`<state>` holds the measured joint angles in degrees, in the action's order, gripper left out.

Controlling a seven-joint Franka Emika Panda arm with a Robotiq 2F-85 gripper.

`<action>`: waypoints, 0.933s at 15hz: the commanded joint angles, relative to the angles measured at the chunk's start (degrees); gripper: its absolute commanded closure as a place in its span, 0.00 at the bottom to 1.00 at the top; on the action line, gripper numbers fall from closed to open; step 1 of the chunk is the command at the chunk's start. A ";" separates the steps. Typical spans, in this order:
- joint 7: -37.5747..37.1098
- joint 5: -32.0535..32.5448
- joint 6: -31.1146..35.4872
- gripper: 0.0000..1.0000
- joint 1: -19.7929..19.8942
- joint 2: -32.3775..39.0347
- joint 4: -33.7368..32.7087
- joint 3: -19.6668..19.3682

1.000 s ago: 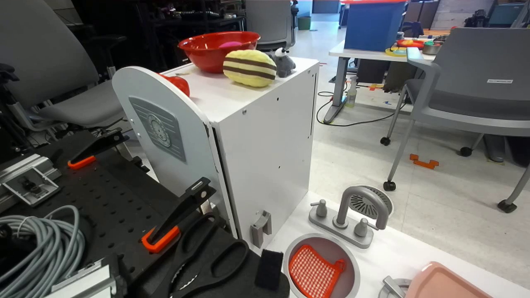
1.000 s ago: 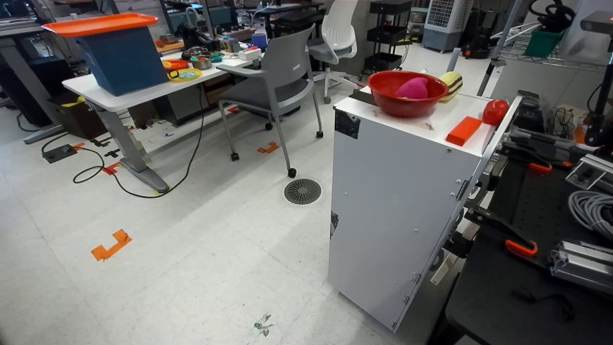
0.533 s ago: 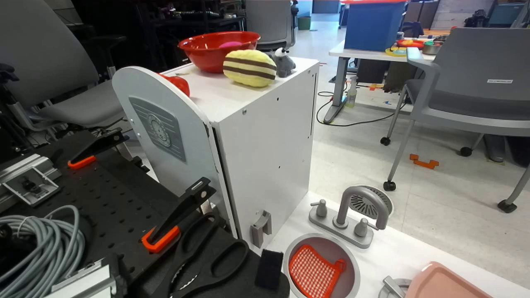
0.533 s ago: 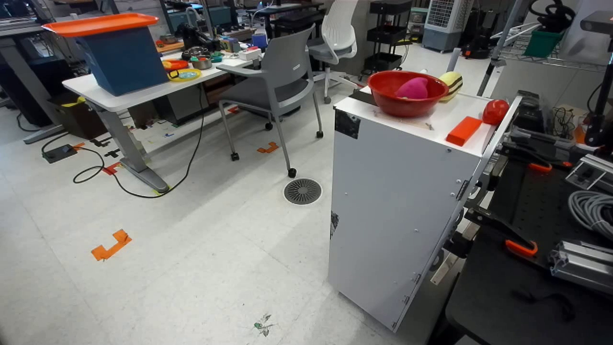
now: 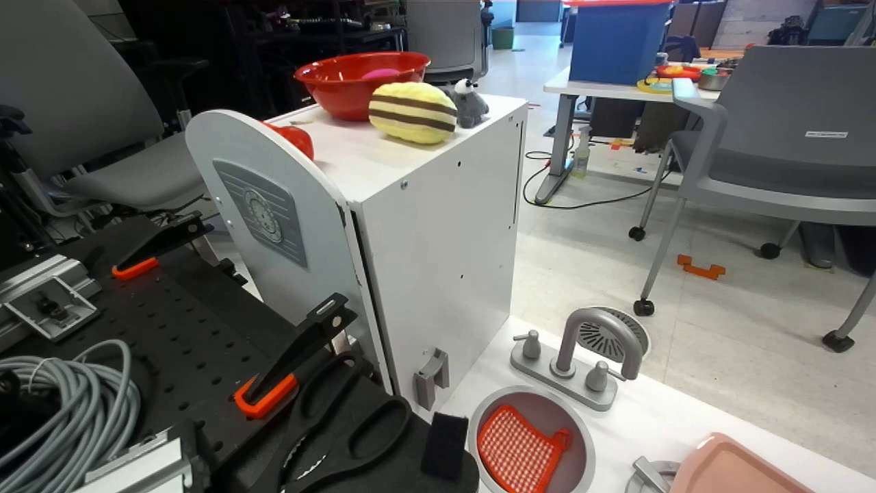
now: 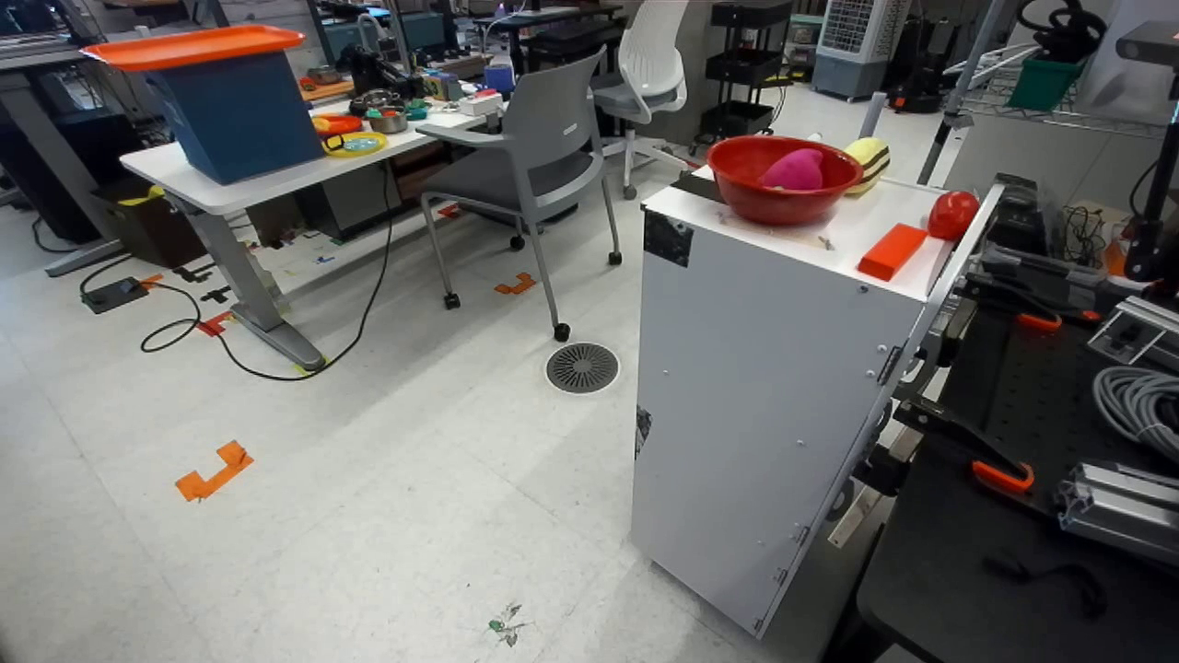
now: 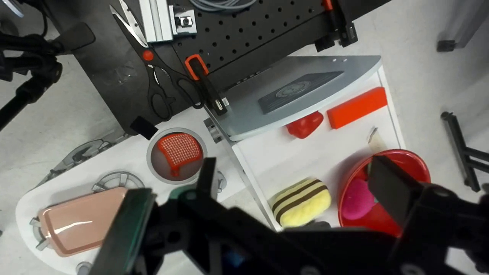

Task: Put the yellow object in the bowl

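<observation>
The yellow object [image 5: 413,113], a plush lump with dark stripes, rests on top of the white cabinet [image 5: 438,226]. It stands beside the red bowl [image 5: 342,96], which is on the same top and has a pink thing inside. Both also show in an exterior view, the yellow object [image 6: 869,164] partly behind the bowl [image 6: 783,204]. In the wrist view my gripper [image 7: 294,168] is open with nothing between its fingers. The yellow object [image 7: 301,202] lies below the gap; the right finger covers part of the bowl [image 7: 414,164]. The gripper is out of both exterior views.
A grey toy [image 5: 471,104] stands by the yellow object. A red pepper-like toy [image 6: 953,215] and an orange-red block [image 6: 893,251] lie near the raised curved panel [image 5: 267,198]. The toy sink [image 5: 588,445] with tap [image 5: 602,335] stands lower, beside the cabinet.
</observation>
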<state>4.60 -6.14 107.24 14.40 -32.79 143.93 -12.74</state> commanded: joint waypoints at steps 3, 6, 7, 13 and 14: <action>7.09 1.78 -11.41 0.00 -1.90 0.11 -4.05 -1.58; 4.96 2.64 -12.84 0.00 -1.22 0.91 -5.71 -0.91; 3.75 3.09 -12.34 0.00 -0.89 1.19 -6.19 -0.59; 0.22 4.64 -13.29 0.00 -0.82 9.64 -14.74 -1.22; -0.05 4.51 -13.40 0.00 -1.03 11.42 -16.34 -1.20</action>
<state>5.90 -1.69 96.43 13.81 -27.56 134.01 -13.41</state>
